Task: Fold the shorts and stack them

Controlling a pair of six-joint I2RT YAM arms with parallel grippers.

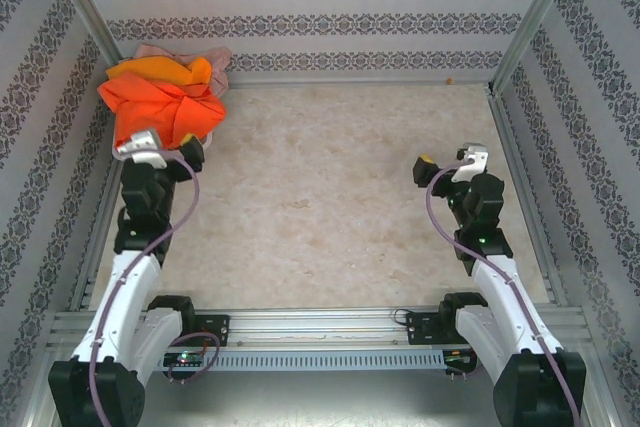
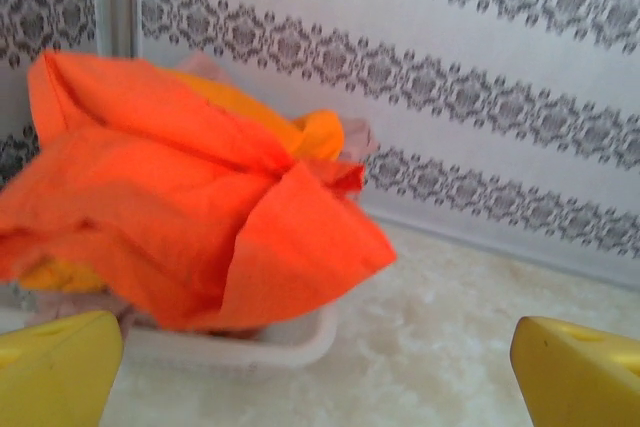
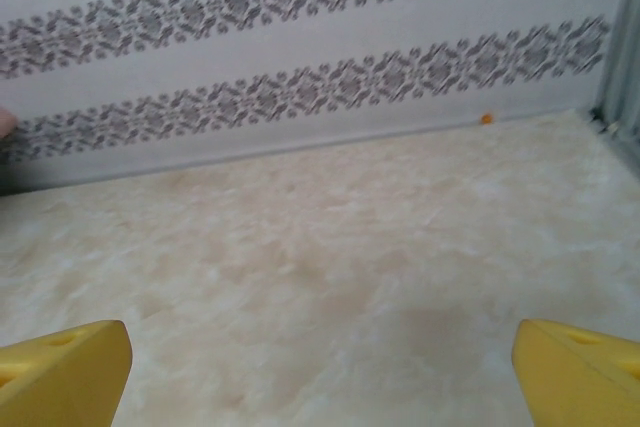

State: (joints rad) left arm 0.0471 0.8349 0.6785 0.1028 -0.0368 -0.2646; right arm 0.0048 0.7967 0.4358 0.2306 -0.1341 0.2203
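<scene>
The shorts [image 1: 165,92] are at the far left corner of the desk [image 1: 320,207], all heaped in a white basket [image 2: 290,342] that sits close to the patterned walls [image 1: 320,17]. The red-orange shorts [image 1: 160,112] lie on top and toward the front. They are crumpled and spill over the near rim, so my left wrist view catches just a short curve of the basket's edge. The lighter orange shorts [image 1: 165,71] are bunched behind and partly under them, toward the back wall. The pink shorts [image 1: 217,60] are at the back of the heap, mostly covered, with an edge showing on its right side. All three are rumpled, not folded.

My left end effector [image 1: 165,147] is on the near side of that basket and points at the heap. Its yellow fingers [image 2: 55,367] stand wide apart and empty, one at each lower corner of my wrist view, with the basket and the cloth just beyond them. From above I cannot tell whether the wrist brushes the overhanging red-orange cloth.

The middle of the desk is a pale, marbled surface.

My right end effector [image 1: 447,160] is over the right side of the desk, well apart from the shorts, and faces the back wall. Its fingers [image 3: 65,367] are spread wide too, gripping nothing, with bare desk ahead of them. A tiny orange speck [image 3: 486,118] lies at the foot of the back wall near the right corner; it is too small for me to tell what it is.
</scene>
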